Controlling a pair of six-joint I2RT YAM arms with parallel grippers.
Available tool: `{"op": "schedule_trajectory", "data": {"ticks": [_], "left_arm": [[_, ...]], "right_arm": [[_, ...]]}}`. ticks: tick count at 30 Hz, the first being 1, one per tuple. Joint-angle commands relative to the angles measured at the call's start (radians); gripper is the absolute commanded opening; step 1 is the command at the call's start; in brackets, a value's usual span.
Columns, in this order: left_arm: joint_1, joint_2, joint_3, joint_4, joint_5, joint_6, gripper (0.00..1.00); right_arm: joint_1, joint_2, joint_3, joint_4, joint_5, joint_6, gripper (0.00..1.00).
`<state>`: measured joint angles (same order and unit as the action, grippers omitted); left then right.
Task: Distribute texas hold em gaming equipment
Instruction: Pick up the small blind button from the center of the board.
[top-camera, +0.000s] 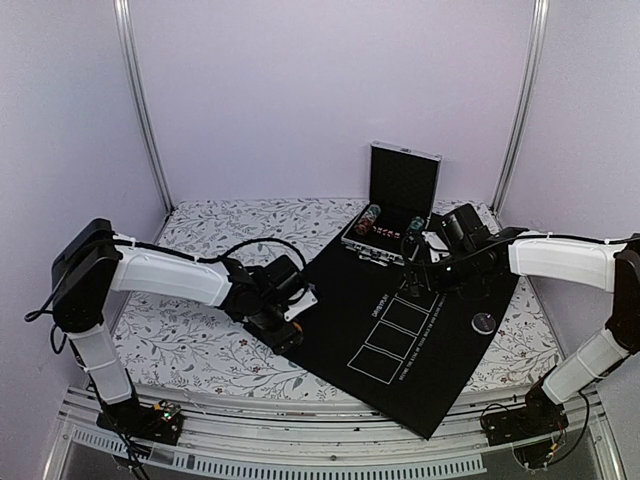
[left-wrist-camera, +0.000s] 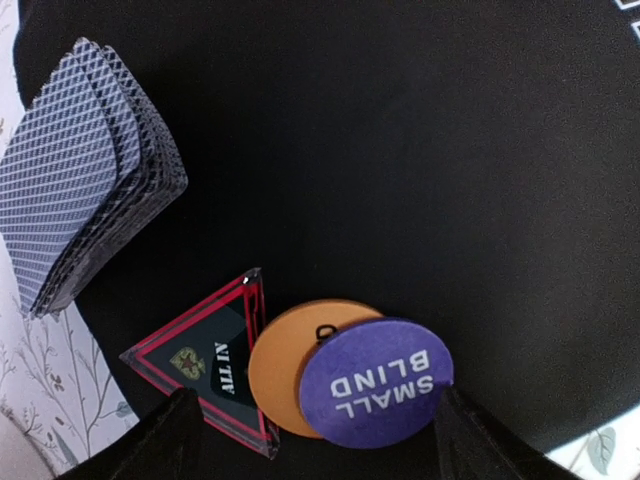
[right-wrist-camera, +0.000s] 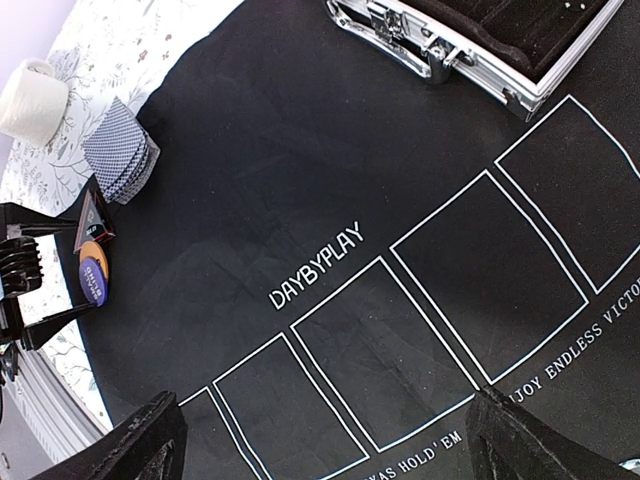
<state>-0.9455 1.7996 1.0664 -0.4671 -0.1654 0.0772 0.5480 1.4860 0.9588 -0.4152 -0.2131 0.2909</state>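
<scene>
I am watching the left end effector (left-wrist-camera: 312, 410) hovering low over the near-left corner of the black mat (top-camera: 400, 340), its fingers spread apart and gripping nothing. Between them a purple disc (left-wrist-camera: 375, 385) marked "SMALL BLIND" is lying partly on top of an orange disc (left-wrist-camera: 285, 365). A triangular marker (left-wrist-camera: 205, 365) is touching the orange one on its other side. The deck of cards (left-wrist-camera: 85, 210) is sitting just beyond them, fanned slightly and overhanging the mat's edge onto the floral surface (top-camera: 200, 340). The right end effector (right-wrist-camera: 325, 410) is hanging open and empty over the printed card boxes, near the open metal case (top-camera: 392, 215), where what seem to be chips are showing. A black disc (top-camera: 484, 322) is lying alone on the mat's right side, and a cream cup (right-wrist-camera: 30, 100) is standing off the mat beyond the cards. I am judging the discs to be light, stiff and thin, and likely slick on felt. I am therefore planning to pinch the purple one across its raised, overlapping edge, not press down flat. The cards are looking loose and liable to slide apart, so squeezing the deck's long sides seems safest.
</scene>
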Motion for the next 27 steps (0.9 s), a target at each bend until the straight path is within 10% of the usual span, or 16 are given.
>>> {"op": "schedule_trajectory", "data": {"ticks": [1,27], "left_arm": [[-0.016,0.038,0.026,-0.016,-0.005,0.016,0.82],[-0.013,-0.04,-0.005,0.021,0.087,0.019,0.0]], "right_arm": [[0.004,0.019,-0.016,0.024,-0.015,0.001,0.99],[0.003,0.016,-0.013,0.007,-0.027,0.009,0.99]]}}
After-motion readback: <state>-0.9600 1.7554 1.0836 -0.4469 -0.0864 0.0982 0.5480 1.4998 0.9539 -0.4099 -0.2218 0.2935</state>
